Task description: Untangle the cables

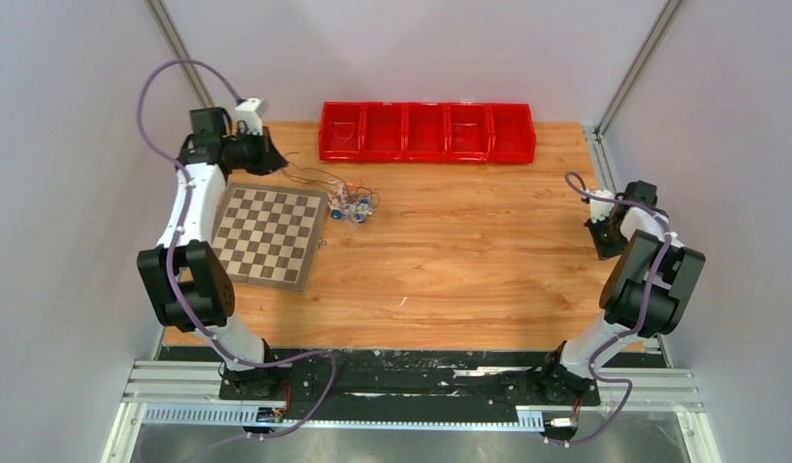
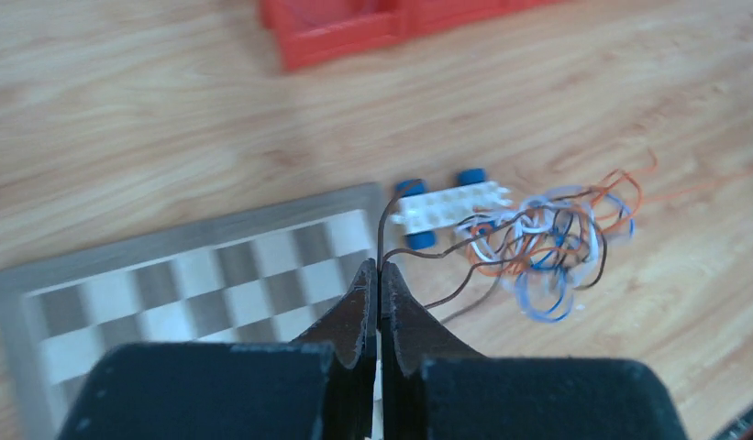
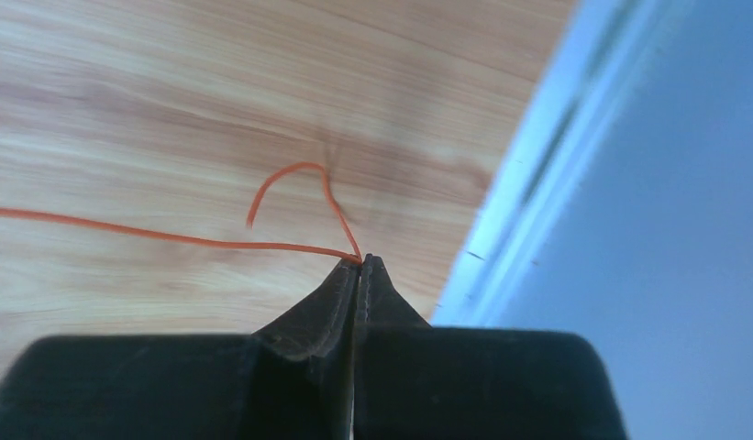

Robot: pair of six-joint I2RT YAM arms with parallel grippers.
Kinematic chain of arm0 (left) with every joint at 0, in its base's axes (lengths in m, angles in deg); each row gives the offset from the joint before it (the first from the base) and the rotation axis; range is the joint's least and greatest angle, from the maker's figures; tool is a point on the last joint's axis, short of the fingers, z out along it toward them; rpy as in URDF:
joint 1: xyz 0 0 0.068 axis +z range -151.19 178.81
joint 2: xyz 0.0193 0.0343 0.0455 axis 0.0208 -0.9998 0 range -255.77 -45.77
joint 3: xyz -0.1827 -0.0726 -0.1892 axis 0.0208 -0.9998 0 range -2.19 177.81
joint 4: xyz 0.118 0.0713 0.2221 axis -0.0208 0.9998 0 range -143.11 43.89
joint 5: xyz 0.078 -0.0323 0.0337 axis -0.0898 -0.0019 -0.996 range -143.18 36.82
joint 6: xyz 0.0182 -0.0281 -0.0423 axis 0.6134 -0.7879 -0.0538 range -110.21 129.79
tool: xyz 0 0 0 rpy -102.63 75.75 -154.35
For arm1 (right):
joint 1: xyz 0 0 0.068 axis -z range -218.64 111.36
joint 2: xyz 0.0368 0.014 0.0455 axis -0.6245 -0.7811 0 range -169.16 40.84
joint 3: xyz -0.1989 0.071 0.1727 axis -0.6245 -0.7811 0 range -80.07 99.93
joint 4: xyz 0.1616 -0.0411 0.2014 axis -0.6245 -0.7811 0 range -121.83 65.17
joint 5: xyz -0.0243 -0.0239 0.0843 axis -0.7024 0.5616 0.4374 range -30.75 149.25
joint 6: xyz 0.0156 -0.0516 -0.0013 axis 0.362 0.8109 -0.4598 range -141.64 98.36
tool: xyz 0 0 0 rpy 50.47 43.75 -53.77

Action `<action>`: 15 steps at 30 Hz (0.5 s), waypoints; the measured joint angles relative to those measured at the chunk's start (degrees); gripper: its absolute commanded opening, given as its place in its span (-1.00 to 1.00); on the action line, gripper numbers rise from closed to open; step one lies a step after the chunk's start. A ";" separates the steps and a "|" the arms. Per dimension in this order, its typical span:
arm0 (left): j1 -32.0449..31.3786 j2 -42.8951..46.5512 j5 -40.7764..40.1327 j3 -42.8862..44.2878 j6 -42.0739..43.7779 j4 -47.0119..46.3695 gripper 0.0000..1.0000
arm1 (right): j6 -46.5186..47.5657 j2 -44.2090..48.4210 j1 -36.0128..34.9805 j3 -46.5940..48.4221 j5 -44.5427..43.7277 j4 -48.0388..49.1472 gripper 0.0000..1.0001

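A tangle of thin white, blue, orange-red and dark brown cables (image 2: 547, 243) lies on the wooden table, right of the checkerboard; in the top view the tangle (image 1: 348, 198) sits at mid-left. My left gripper (image 2: 380, 268) is shut on a dark brown cable (image 2: 383, 225) that runs from its tips into the tangle. In the top view this gripper (image 1: 273, 157) is at the far left, above the board's back corner. My right gripper (image 3: 361, 261) is shut on the end of an orange-red cable (image 3: 171, 236) that stretches away to the left. In the top view it (image 1: 596, 231) is by the table's right edge.
A small white toy car with blue wheels (image 2: 446, 203) lies against the tangle. The checkerboard (image 1: 268, 234) lies at the left. A row of red bins (image 1: 426, 131) stands along the back. The table's right rail (image 3: 519, 211) and the wall are close to my right gripper.
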 measured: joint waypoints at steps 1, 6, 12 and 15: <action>2.73 -0.02 -0.13 1.27 0.74 1.49 -1.00 | 0.79 -0.28 0.92 0.55 -0.48 0.13 -1.00; 13.18 -0.85 -0.70 8.20 3.82 4.90 -1.00 | 4.48 -1.70 6.16 3.63 -2.38 1.25 -1.00; 21.66 -1.44 -1.03 10.60 8.00 6.69 -1.00 | 6.32 -2.03 8.63 4.11 -3.21 1.60 -1.00; 22.47 -1.38 -1.11 10.16 9.73 7.56 -1.00 | 6.49 -2.03 8.81 4.39 -3.43 1.62 -1.00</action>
